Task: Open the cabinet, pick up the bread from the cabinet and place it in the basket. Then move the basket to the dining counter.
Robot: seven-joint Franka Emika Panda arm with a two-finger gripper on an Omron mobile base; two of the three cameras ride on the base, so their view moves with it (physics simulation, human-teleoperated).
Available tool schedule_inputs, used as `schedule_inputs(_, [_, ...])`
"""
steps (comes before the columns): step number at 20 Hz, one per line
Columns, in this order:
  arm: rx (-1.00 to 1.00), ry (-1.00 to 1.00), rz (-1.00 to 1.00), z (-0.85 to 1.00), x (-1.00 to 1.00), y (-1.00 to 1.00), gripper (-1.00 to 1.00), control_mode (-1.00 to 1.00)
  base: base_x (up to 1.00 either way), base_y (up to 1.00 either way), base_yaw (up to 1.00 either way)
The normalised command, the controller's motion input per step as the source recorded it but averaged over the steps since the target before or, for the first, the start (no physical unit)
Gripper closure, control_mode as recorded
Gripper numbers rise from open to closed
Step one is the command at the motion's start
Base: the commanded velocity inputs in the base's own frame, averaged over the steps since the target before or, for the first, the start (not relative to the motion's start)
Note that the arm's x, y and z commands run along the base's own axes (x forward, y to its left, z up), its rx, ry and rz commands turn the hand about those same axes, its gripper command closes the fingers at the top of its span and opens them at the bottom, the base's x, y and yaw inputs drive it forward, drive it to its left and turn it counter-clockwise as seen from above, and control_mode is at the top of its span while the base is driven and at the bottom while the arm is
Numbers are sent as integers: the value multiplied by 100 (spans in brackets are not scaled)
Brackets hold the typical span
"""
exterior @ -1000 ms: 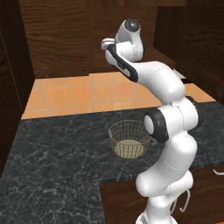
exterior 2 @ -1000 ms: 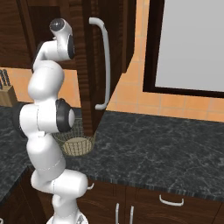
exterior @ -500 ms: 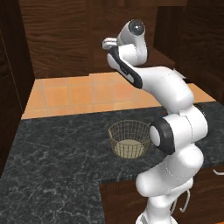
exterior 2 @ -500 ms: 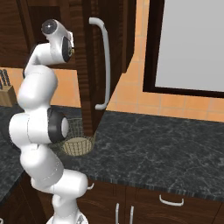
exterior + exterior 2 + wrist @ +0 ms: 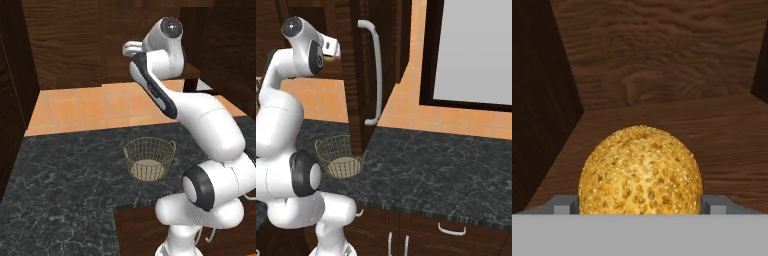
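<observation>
The bread [image 5: 640, 170], a round golden seeded bun, is held in my gripper, off the wooden shelf. My gripper [image 5: 640, 205] is closed on it, one fingertip [image 5: 564, 204] on each side, against the crust. The hand [image 5: 131, 48] is drawing back out of the cabinet. The cabinet door [image 5: 356, 90] stands swung open, with its silver bar handle [image 5: 375, 75] facing out. The tan wire basket [image 5: 149, 158] sits empty on the dark counter below the hand, just left of the door's lower edge [image 5: 339, 156]. The dining counter is out of view.
The black-grey marbled countertop [image 5: 60, 175] runs across the front, with orange tiles [image 5: 85, 107] behind it. Low drawers with small silver handles [image 5: 451, 230] sit beneath. A dark-framed pale panel [image 5: 476, 50] hangs on the right wall.
The arm's upper links have swung and its elbow has shifted sideways, while the hand draws back out of the cabinet. The gripper remains closed on the bread. Basket and door have not moved.
</observation>
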Motion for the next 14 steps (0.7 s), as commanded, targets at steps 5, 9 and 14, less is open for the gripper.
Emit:
schedule_inputs(5, [0, 0, 0, 0, -100, -5, 100, -100, 0, 0, 0])
schedule_inputs(9, [0, 0, 0, 0, -100, 0, 100, -100, 0, 0, 0])
schedule_inputs(14, [0, 5, 0, -10, -99, 0, 100, -100, 0, 0, 0])
